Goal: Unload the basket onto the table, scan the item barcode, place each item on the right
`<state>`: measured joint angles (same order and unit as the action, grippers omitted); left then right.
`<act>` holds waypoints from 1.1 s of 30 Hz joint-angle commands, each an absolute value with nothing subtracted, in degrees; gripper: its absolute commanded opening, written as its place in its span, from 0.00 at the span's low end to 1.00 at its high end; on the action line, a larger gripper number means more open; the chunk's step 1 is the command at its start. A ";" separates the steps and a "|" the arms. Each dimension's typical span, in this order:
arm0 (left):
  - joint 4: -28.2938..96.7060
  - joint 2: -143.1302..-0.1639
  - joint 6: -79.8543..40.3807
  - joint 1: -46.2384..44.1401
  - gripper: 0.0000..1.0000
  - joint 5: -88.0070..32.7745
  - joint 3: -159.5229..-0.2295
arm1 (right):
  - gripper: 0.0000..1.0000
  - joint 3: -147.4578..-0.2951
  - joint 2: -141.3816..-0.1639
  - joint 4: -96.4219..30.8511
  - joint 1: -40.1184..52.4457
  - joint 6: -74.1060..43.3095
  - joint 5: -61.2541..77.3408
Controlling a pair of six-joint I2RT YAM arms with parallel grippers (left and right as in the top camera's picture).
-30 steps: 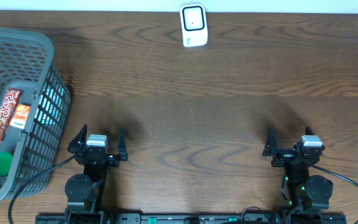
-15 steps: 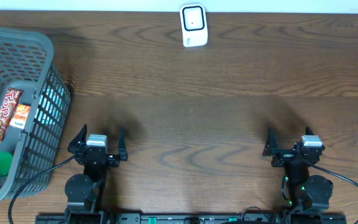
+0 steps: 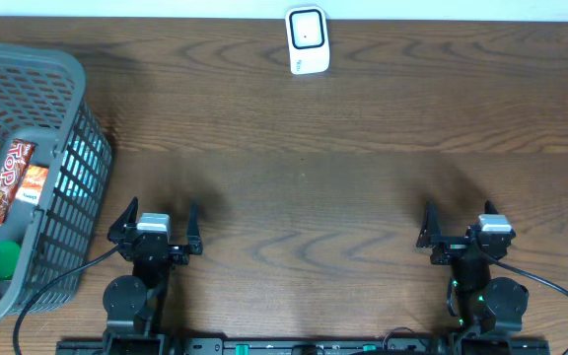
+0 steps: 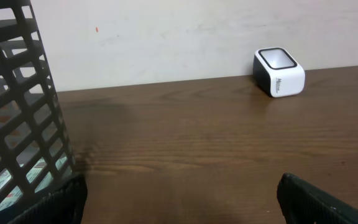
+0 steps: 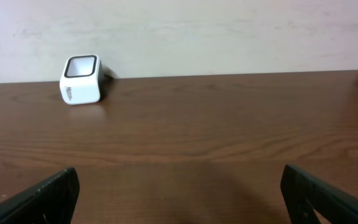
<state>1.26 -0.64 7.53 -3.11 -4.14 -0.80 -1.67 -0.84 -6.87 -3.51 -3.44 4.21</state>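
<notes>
Nearest to me, the left gripper point(image 3: 162, 219) and the right gripper point(image 3: 459, 222) are raised at the front edge of the table point(image 3: 314, 168), well apart. Both are hovering with their black, wedge-shaped fingers spread wide and nothing between them. Black cables are looping back from beside their fingers. The tabletop is showing as dark brown wood with long, wavy grain and a dull sheen. Off beyond the left gripper, a grey plastic basket point(image 3: 75, 74) is resting on the wood, its walls a lattice of small rectangular holes under a thick, rounded rim. Inside it, a flat snack bar point(image 3: 8, 182) in a glossy red-and-brown wrapper is lying lengthwise, and a round green cap point(image 3: 1, 259) is showing nearer the front; something pale blue is glinting through the lattice, too hidden to name. At the far edge, the scanner point(image 3: 307, 39), a small white rounded box with a pale, dark-framed window, is standing against the pale, matte wall.
</notes>
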 commanded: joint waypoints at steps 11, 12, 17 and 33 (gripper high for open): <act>3.64 -0.34 7.86 -3.33 0.98 -4.49 -0.23 | 0.99 -1.91 -0.75 -7.51 -4.03 -3.60 3.92; 3.64 -0.34 7.86 -3.33 0.98 -4.49 -0.23 | 0.99 -1.91 -0.75 -7.51 -4.03 -3.60 3.92; 3.64 -0.34 7.75 -3.33 0.98 -4.51 -0.23 | 0.99 -1.91 -0.75 -7.51 -4.03 -3.60 3.92; 4.60 -0.75 2.20 -3.33 0.98 -7.11 -5.13 | 0.99 -1.91 -0.75 -7.51 -4.03 -3.60 3.92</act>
